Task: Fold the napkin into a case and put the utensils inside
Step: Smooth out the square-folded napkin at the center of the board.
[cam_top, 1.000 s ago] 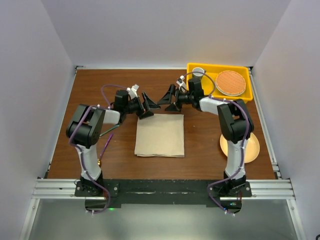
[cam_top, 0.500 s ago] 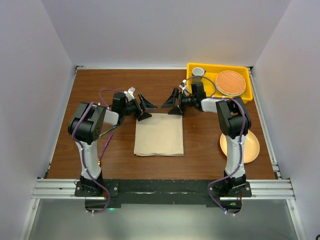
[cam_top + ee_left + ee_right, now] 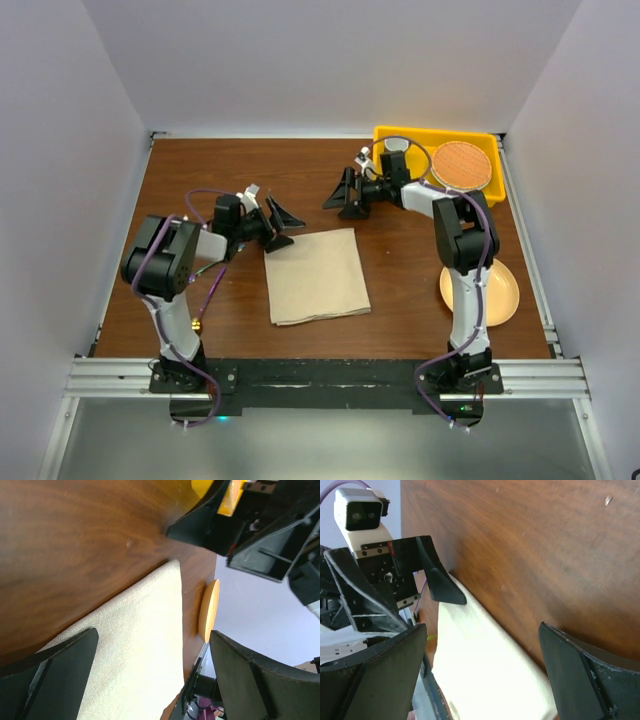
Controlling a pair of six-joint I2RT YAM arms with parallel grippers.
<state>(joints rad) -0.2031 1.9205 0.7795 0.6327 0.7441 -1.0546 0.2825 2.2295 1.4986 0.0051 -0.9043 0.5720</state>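
Note:
The beige napkin (image 3: pixel 315 277) lies flat on the table as a folded, near-square rectangle, slightly skewed. My left gripper (image 3: pixel 280 227) is open at the napkin's far left corner, its lower finger by the cloth edge. In the left wrist view the napkin (image 3: pixel 135 645) shows between the spread fingers (image 3: pixel 55 670). My right gripper (image 3: pixel 345 195) is open and empty, hovering beyond the napkin's far edge. In the right wrist view the napkin (image 3: pixel 485 665) lies below the open jaws. A slim purple utensil (image 3: pixel 212 288) lies left of the napkin, partly hidden by the left arm.
A yellow bin (image 3: pixel 436 131) at the back right holds a white cup (image 3: pixel 397 145) and an orange-brown round mat (image 3: pixel 461 165). A peach plate (image 3: pixel 503 297) sits at the right, partly under the right arm. The plate also shows edge-on in the left wrist view (image 3: pixel 209 610).
The left gripper has moved left and nearer; the right gripper has moved only slightly. The napkin has turned slightly and now lies skewed.

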